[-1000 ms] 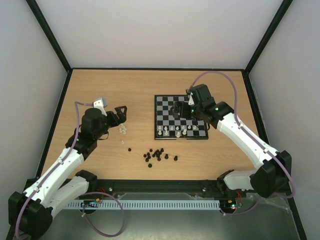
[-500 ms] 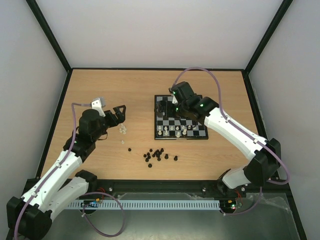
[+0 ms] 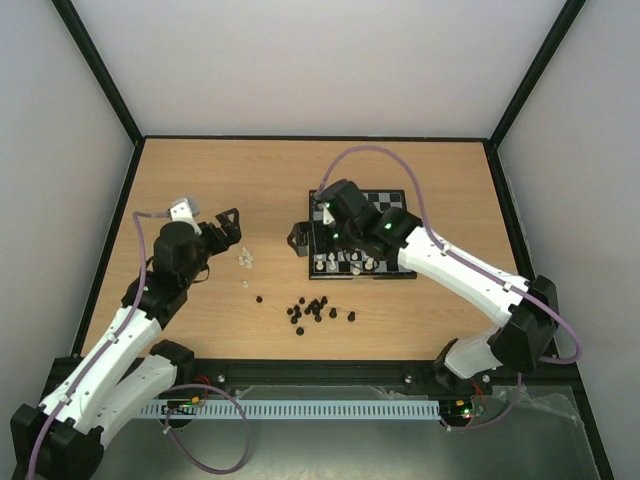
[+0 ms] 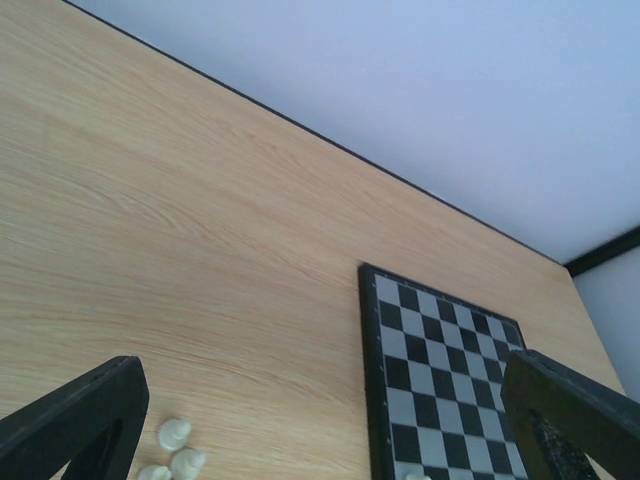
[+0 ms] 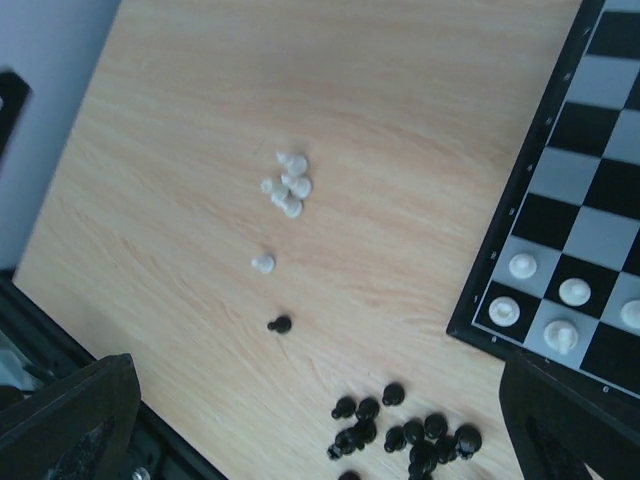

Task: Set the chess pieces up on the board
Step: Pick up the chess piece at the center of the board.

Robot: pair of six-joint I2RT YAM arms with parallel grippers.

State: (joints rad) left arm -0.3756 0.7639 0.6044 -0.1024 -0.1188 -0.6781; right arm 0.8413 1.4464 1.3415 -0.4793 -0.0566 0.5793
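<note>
The board (image 3: pixel 385 205) lies right of centre, with a row of white pieces (image 3: pixel 345 263) on its near edge. More white chess pieces (image 3: pixel 244 259) lie loose on the table left of the board, one (image 3: pixel 246 284) apart from them. My left gripper (image 3: pixel 226 226) is open and empty, just left of and beyond that cluster. In the left wrist view the gripper (image 4: pixel 325 400) has the cluster (image 4: pixel 172 452) at its left finger (image 4: pixel 80 425). My right gripper (image 3: pixel 299 240) is open and empty over the board's left edge. In its wrist view the gripper (image 5: pixel 318 400) sees the loose whites (image 5: pixel 287 185).
A heap of black pieces (image 3: pixel 315 310) lies on the table in front of the board, with one black piece (image 3: pixel 258 298) further left. The right wrist view shows the heap (image 5: pixel 410 435), the stray black piece (image 5: pixel 280 323) and the board corner (image 5: pixel 500 340). Dark frame rails edge the table.
My right arm has swung left from over the board's middle to its left edge. My left gripper has shifted slightly left. No piece has moved.
</note>
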